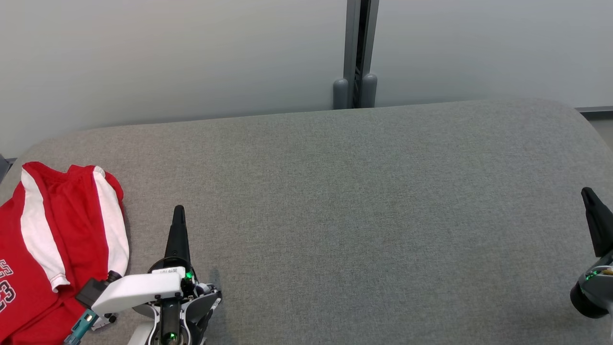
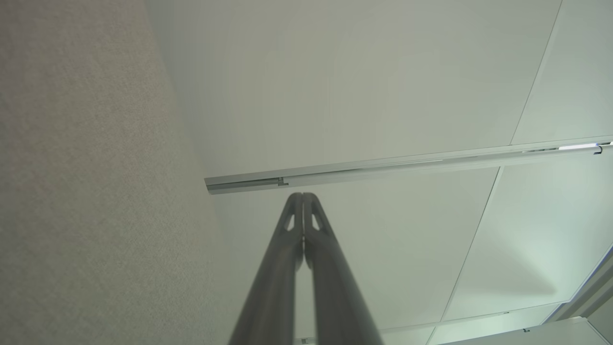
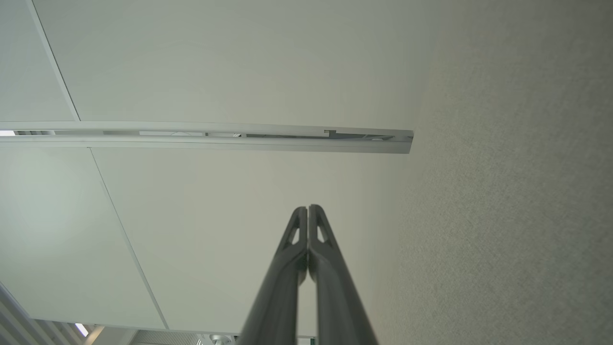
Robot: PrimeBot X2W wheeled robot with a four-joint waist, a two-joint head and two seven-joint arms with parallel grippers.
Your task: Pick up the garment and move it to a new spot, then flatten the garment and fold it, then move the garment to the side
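Nearest, at seven o'clock in the head view, the left pincer (image 1: 179, 213) points to twelve, pressed shut and empty, and the right pincer (image 1: 590, 199) at four o'clock is likewise closed on nothing. Just beside the left one, at eight o'clock, the red cloth jersey with white stripes (image 1: 72, 225) lies on the grey fabric-covered table (image 1: 359, 215); it looks light, soft and limp, so a pinch on its nearest side edge should lift it. Farther, at twelve, a grey metal post (image 1: 357, 52) splits the pale wall (image 1: 191, 57).

Garment (image 1: 72, 225) cut off by L/btm edges, right gripper (image 1: 589, 196) cropped at R edge.
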